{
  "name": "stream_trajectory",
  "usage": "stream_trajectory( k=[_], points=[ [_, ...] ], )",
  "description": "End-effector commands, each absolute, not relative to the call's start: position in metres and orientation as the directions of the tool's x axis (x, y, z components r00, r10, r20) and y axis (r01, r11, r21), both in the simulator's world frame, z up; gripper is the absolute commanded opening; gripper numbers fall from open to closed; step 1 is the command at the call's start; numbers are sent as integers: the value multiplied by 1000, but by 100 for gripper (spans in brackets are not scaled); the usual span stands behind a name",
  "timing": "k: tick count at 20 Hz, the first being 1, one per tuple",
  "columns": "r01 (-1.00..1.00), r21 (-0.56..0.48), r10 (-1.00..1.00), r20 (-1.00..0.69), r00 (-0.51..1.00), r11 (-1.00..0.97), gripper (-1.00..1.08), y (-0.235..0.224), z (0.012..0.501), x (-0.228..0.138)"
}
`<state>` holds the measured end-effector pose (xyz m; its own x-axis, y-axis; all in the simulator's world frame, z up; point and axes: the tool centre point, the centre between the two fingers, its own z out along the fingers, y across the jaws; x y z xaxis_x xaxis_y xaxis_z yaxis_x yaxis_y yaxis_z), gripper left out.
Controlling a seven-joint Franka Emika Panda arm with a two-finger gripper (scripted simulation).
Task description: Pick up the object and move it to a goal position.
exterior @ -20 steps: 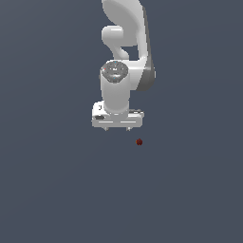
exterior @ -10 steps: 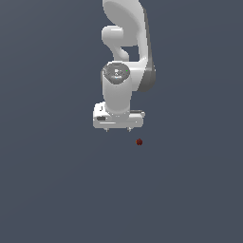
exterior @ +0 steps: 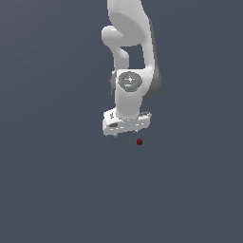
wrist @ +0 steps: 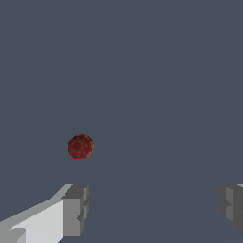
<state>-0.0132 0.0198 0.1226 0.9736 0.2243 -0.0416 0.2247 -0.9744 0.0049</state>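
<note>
The object [exterior: 139,142] is a tiny dark red mottled ball lying on the dark grey surface. It sits just below and slightly to the exterior view's right of my white gripper [exterior: 126,133]. In the wrist view the object [wrist: 80,146] lies ahead of the fingers, apart from them and nearer to one grey fingertip [wrist: 74,209]. My gripper [wrist: 152,206] is open, its two fingers stand wide apart, and nothing is between them.
A plain dark grey surface [exterior: 57,190] fills both views. The white arm [exterior: 130,57] rises above the gripper towards the top of the exterior view.
The gripper has shifted a little to the exterior view's right and lower, closer to the ball, and has turned slightly. The ball has not moved.
</note>
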Motion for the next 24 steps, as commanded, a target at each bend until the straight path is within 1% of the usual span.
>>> stream_trajectory(
  k=[1,6,11,16,24],
  points=[
    [304,4,304,-35,952,-953,100,35,111,-14],
    [456,2,456,-19,890,-890,100,65,89,-18],
    [550,1,550,-7,835,-835,100,85,74,-21],
    [593,0,593,-1,806,-806,100,95,68,-23],
    [592,0,592,-1,806,-806,100,95,59,-24]
  ],
)
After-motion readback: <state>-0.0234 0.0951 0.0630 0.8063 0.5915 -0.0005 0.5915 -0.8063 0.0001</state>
